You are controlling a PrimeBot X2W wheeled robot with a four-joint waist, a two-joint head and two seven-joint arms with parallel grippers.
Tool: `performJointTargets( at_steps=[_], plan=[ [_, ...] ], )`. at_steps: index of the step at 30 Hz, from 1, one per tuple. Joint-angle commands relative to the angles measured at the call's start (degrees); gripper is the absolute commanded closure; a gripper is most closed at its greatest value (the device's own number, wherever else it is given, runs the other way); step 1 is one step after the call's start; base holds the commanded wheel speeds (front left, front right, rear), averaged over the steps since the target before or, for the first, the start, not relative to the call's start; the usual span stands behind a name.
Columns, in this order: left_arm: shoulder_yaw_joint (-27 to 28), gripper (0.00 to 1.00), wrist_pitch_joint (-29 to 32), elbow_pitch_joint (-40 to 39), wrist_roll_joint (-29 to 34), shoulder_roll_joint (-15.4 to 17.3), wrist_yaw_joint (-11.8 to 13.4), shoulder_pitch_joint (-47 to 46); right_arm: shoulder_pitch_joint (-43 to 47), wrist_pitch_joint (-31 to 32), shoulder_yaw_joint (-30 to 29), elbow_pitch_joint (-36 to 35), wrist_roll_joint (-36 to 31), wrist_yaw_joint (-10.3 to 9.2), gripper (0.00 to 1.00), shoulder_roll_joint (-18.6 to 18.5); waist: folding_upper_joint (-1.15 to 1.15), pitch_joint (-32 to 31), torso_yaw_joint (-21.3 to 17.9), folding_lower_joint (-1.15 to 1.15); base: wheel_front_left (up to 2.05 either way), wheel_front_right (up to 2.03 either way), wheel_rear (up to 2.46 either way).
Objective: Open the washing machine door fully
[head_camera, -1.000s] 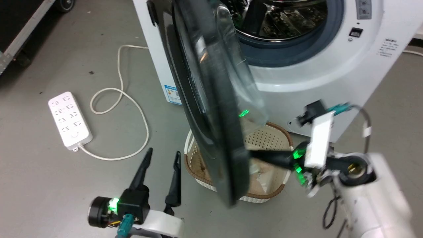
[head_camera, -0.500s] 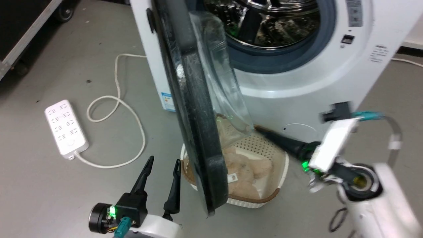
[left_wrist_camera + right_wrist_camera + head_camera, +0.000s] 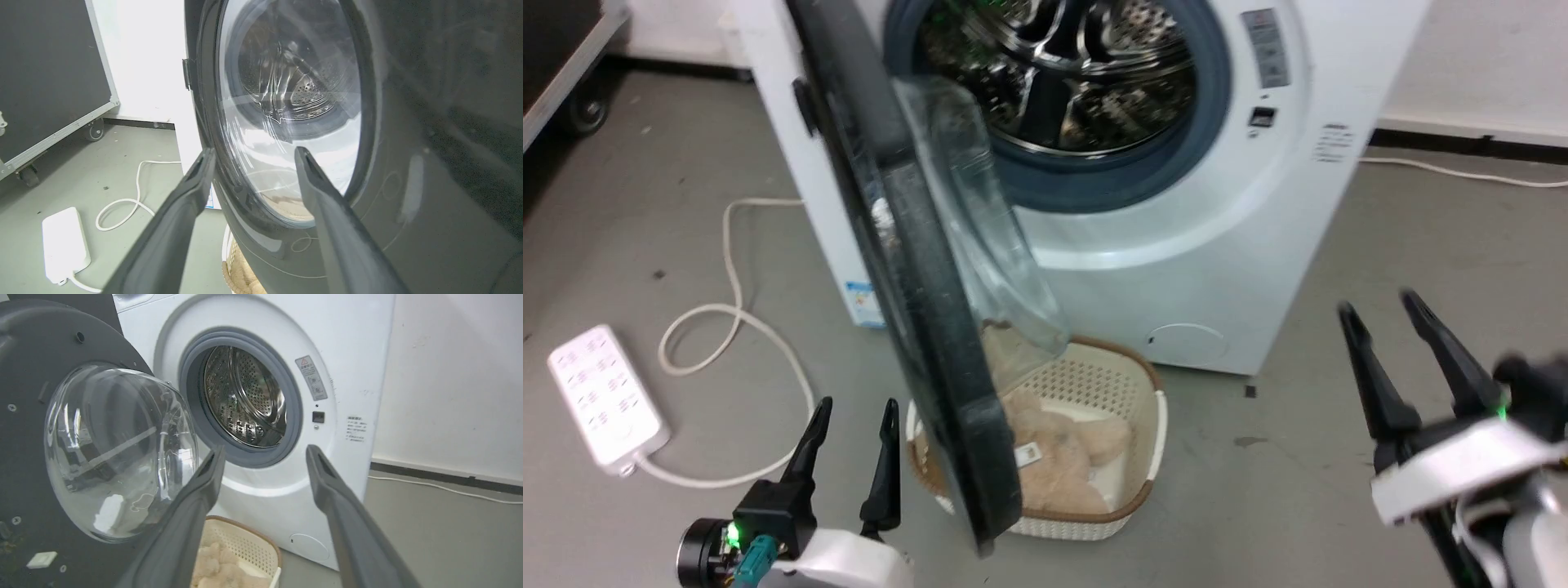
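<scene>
**With door seen edge-on to head cam: both grippers empty, swing judged incomplete**

When you check this entry, note the washing machine door stood out from the machine at approx a right angle, hinged on its left side, with its lower edge hanging over the basket.

Basket held a beige plush toy and sat right in front of the machine below the drum opening, prob. so the load was within reach. The door looked to pass above it w/o contact.

L side: left gripper had its fingers parted w/ nothing between them. It sat on the door's outer face side, pointing at the glass. Contact w/ door: couldn't tell from wrist view.

R side: right gripper was also spread and empty. It was well apart from the door, on the inner face side, facing the machine's front.

Judgement: door not fully open, more swing toward your left needed. Pushing from the inner face would suit the R arm. The L gripper may sit in the swing path, so clear it first.
</scene>
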Motion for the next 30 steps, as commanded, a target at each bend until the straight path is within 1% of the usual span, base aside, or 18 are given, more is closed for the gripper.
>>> performJointTargets(
  at_steps=[1, 5, 7, 10, 14, 17, 22, 23, 24, 27, 30],
  plan=[
    [0.2, 0.0, -0.3, 0.0, -0.1, 0.3, -0.4, 1.1, 1.8, -1.3, -0.6, -0.1, -1.4, 0.05, 0.0, 0.8, 0.0, -1.1, -1.2, 0.0, 0.0, 0.0, 0.0],
    [0.1, 0.0, -0.3, -0.1, -0.2, 0.8, -0.7, 2.5, 7.3, -6.6, -5.7, -0.8, -10.7, 0.05, 0.0, 5.8, 0.0, -1.7, -2.3, 0.0, 0.0, 0.0, 0.0],
    [-0.2, 0.0, -0.3, -0.2, -0.2, 0.8, -0.8, 3.1, 9.7, -8.1, -8.0, -1.0, -13.8, 0.05, 0.0, 8.5, 0.0, -1.8, -2.4, 0.0, 0.0, 0.0, 0.0],
    [-0.4, 0.0, -0.3, -0.7, -0.2, 0.6, -0.6, 3.7, 12.8, -9.3, -10.3, -0.7, -17.1, 0.05, 0.0, 10.8, 0.0, -1.8, -2.3, 0.0, 0.0, 0.0, 0.0],
    [-0.6, 0.0, -0.3, -1.9, 0.2, -0.1, 0.0, 4.3, 15.0, -10.6, -11.2, 0.9, -19.5, 0.05, 0.0, 11.8, 0.0, -2.0, -2.1, 0.0, 0.0, 0.0, 0.0],
    [-0.6, 0.0, -0.3, -2.6, 0.5, -0.5, 0.2, 4.7, 15.3, -11.1, -11.3, 2.1, -19.9, 0.05, 0.0, 12.1, 0.0, -2.1, -2.0, 0.0, 0.0, 0.0, 0.0],
    [-0.1, 0.0, -0.3, -4.4, 1.3, -0.9, 0.4, 5.1, 14.7, -11.7, -11.2, 3.1, -18.2, 0.05, 0.0, 12.1, 0.0, -2.1, -1.9, 0.0, 0.0, 0.0, 0.0],
    [-0.1, 0.16, -0.3, -4.5, 1.4, -0.9, 0.3, 5.1, 14.5, -11.7, -11.1, 3.2, -18.1, 0.05, 0.0, 12.1, 0.0, -2.0, -1.9, 0.0, 0.0, 0.0, 0.0],
    [-0.2, 1.0, -0.3, -4.7, 1.4, -1.0, 0.2, 5.1, 14.4, -11.8, -11.1, 3.2, -17.9, 0.05, 0.0, 12.1, 0.0, -2.0, -1.8, 0.0, 0.0, 0.0, 0.0],
    [0.5, 1.0, -0.3, -6.1, 1.5, -1.3, 0.3, 4.7, 13.9, -11.9, -11.0, 3.2, -17.3, 0.05, 0.0, 12.1, 0.0, -1.8, -1.7, 0.0, 0.0, 0.0, 0.0],
    [2.2, 1.0, -0.3, -9.8, 1.6, -1.7, 1.6, 3.9, 13.4, -11.9, -11.3, 3.2, -16.4, 0.05, 0.0, 12.1, 0.0, -1.5, -1.6, 0.0, 0.0, 0.0, 0.0]
  ],
)
